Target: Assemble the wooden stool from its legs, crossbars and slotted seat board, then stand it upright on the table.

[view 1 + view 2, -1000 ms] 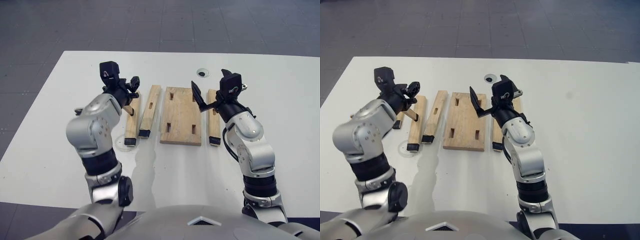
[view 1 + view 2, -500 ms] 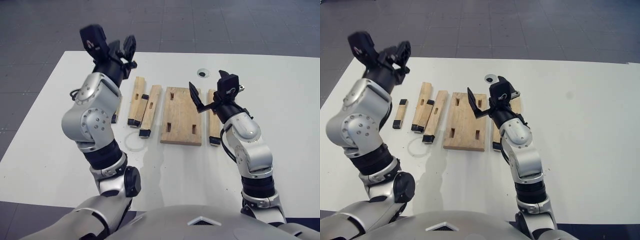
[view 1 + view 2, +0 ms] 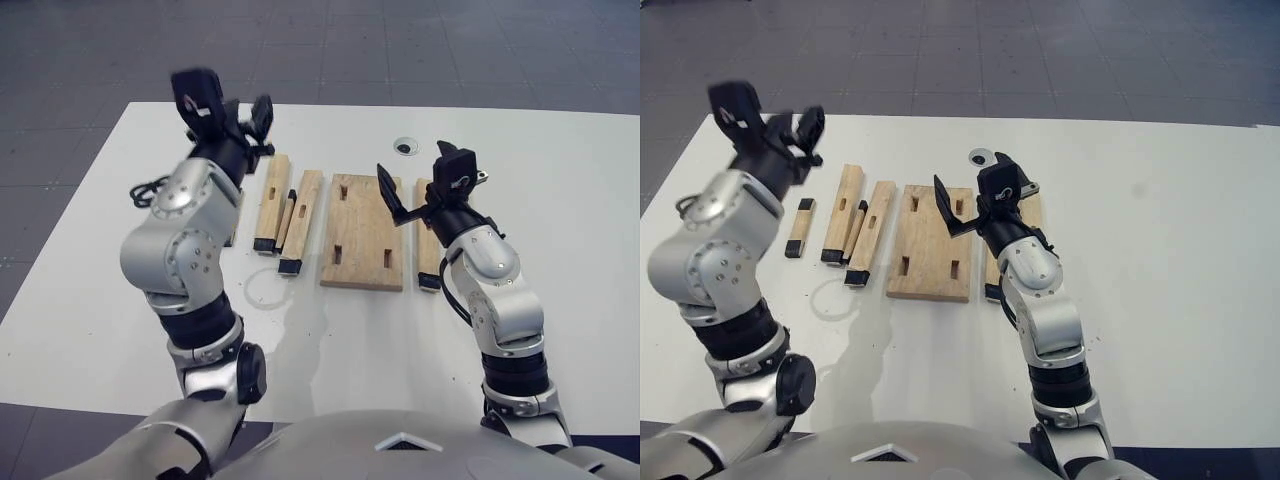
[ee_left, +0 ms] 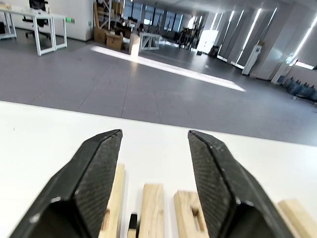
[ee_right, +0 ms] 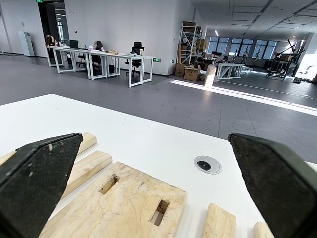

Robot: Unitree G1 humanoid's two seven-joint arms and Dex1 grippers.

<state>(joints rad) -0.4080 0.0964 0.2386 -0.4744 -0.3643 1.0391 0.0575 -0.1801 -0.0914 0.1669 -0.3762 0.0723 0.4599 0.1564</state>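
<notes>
**Stool parts lie flat and unjoined; both grippers open and empty**

The slotted seat board (image 3: pixel 362 235) lies flat at the centre of the white table (image 3: pixel 560 260), with four slots showing in its face. To its left in the head view, a long leg (image 3: pixel 272 200) and a second long leg (image 3: pixel 303 215) lie side by side, each with a dark end towards the bottom of the frame. A thin bar (image 3: pixel 285 217) sits in the gap between them. Further left, a short bar (image 3: pixel 798 228) lies apart from them, close to the left arm. At the board's right edge another leg (image 3: pixel 426 258) lies just beside it, partly hidden by the right arm. A faint ring mark (image 3: pixel 265 290) shows on the table below the left legs, and a round grommet (image 3: pixel 405 146) sits in the tabletop above the board.

The left gripper (image 3: pixel 250 118) is held up in the upper left of the frame, beyond the far ends of the left legs. Its fingers (image 4: pixel 94 178) are apart with nothing between them. The right gripper (image 3: pixel 418 178) hangs over the board's upper right corner. Its fingers (image 5: pixel 39 173) are spread wide and it holds nothing.
</notes>
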